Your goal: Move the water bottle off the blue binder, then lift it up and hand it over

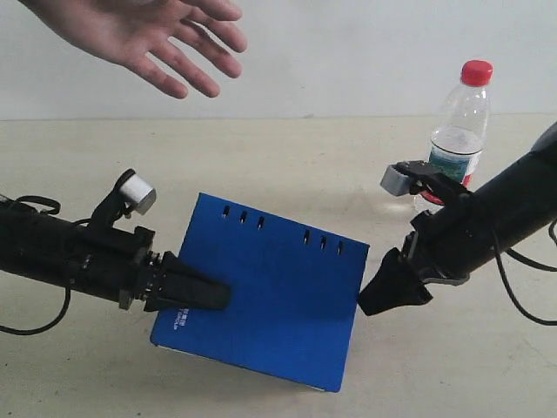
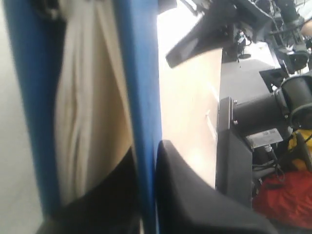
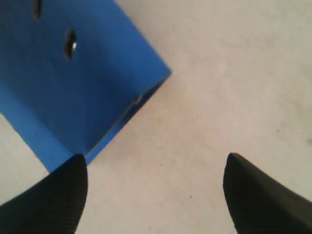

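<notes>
Quick count first: one water bottle [image 1: 461,131], one blue binder [image 1: 278,287], two grippers, one human hand [image 1: 148,35]; six little ring slots along the binder's far edge, in two groups of three.

The bottle is off the binder; it stands upright on the surface [image 1: 278,157] at the back right, behind the right arm, red cap on, with its base hidden by that arm. The left gripper [image 1: 213,294] is pinched shut on the binder's left edge, near the small white logo; the left wrist view shows the blue cover squeezed between its fingers. The right gripper [image 1: 383,294] has its fingers spread wide and holds nothing; it sits just beside the binder's right corner, and the right wrist view shows that corner ahead of the gap between its fingers.

The hand hangs palm-open at the top left, above the surface and well apart from the binder; bare surface runs between the binder's slotted edge and the back wall, and along the front right too.
</notes>
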`<state>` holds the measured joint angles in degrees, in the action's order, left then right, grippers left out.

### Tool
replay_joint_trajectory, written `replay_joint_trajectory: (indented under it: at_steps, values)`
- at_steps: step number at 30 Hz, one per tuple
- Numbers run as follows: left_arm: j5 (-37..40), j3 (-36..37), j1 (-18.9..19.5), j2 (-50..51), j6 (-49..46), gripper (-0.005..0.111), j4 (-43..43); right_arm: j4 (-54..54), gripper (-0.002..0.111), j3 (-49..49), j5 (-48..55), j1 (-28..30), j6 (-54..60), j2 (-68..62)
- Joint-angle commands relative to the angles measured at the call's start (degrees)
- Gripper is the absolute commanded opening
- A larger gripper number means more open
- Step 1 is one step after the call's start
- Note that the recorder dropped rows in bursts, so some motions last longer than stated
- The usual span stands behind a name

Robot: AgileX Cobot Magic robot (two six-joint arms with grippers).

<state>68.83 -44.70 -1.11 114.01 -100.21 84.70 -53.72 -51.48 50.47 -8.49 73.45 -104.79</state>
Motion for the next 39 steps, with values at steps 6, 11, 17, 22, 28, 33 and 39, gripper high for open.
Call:
replay_joint_trajectory:
  at_steps: [6,11,17,22,28,33,39]
  values:
    - [1.1,0.0,-0.1,-0.7,-2.6,0.004,-2.7,-18.3,0.069,-0.1,0.1,0.0,20.7,0.6]
    - [1.1,0.0,-0.1,-0.7,-2.8,0.004,-2.7,-25.5,0.069,-0.1,9.8,-0.1,25.3,-2.6]
    - [1.1,0.0,-0.1,-0.7,-2.8,0.004,-2.7,-26.4,0.069,-0.1,16.8,-1.7,26.0,-4.9]
    - [1.1,0.0,-0.1,-0.7,-2.8,0.004,-2.7,-23.8,0.064,-0.1,12.5,-7.1,25.7,-5.9]
    - [1.1,0.0,-0.1,-0.7,-2.4,0.004,-2.3,-23.4,0.012,-0.1,9.7,-8.6,24.8,-5.9]
    - [1.1,0.0,-0.1,-0.7,-2.2,0.008,-3.5,-23.0,0.000,-0.1,9.5,-8.6,24.7,-5.0]
    - [1.1,0.0,-0.1,-0.7,0.4,0.047,-4.3,-20.0,0.000,-0.1,8.4,-8.6,24.5,-3.1]
